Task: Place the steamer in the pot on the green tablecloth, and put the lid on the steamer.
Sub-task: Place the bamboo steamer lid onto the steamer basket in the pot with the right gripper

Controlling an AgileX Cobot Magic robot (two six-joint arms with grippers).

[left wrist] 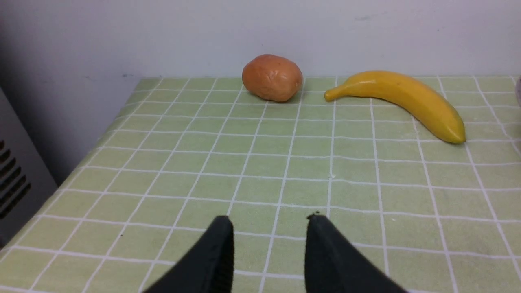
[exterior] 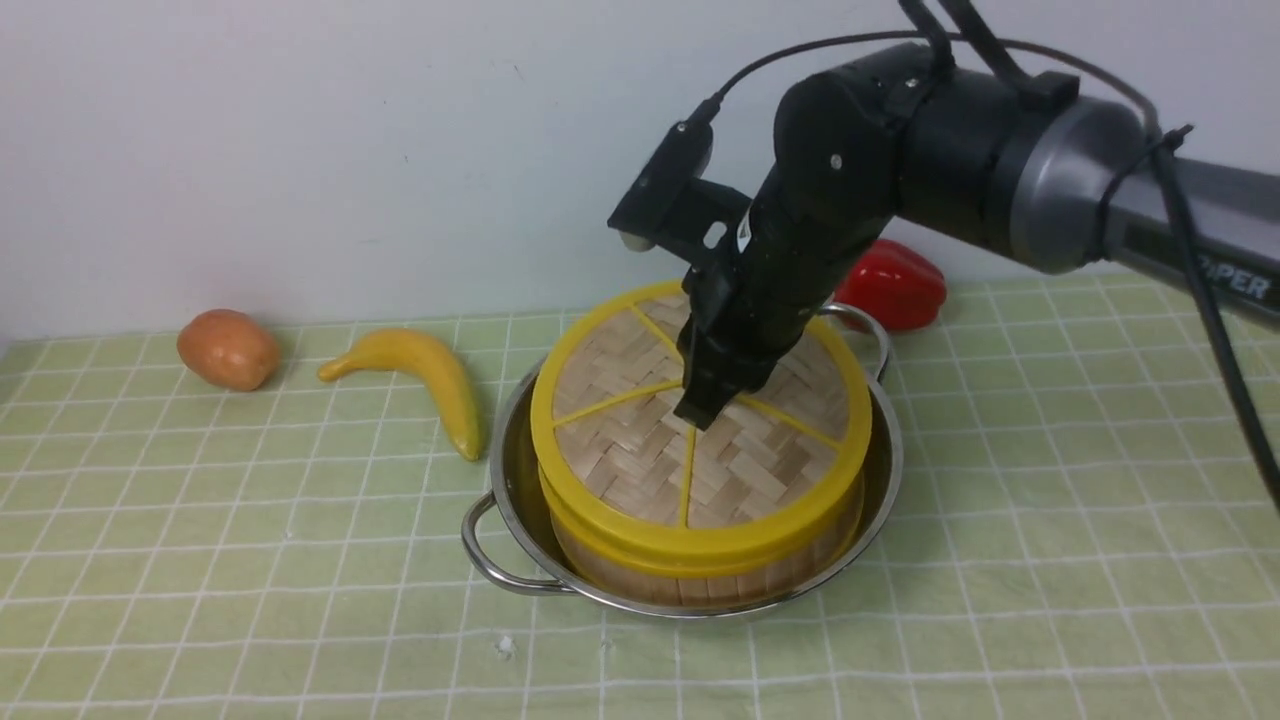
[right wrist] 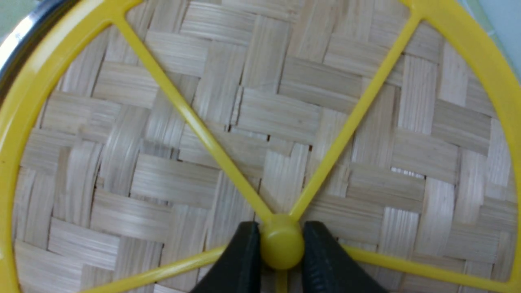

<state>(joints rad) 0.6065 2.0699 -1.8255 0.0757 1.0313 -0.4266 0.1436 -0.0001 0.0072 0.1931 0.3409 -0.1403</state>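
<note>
1. Resting on the green tablecloth [exterior: 1050, 480], the pot [exterior: 520, 575] holds the steamer [exterior: 700, 580]; this first stage reads as complete.
2. Sitting on the steamer, the lid [exterior: 640, 450] covers it, though its yellow rim looks slightly tilted; whether it is fully seated cannot be told.
3. Clamping the lid's centre knob [right wrist: 281, 247], the right gripper [exterior: 705, 405] is clenched on it. Judged remaining: release the knob and withdraw.
4. Hovering apart from the pot, the left gripper [left wrist: 268, 248] stands parted over bare cloth, grasping nothing.
5. Lying farther back, the banana [exterior: 425, 375], potato [exterior: 228, 348] and red pepper [exterior: 895, 285] are not involved.
</note>
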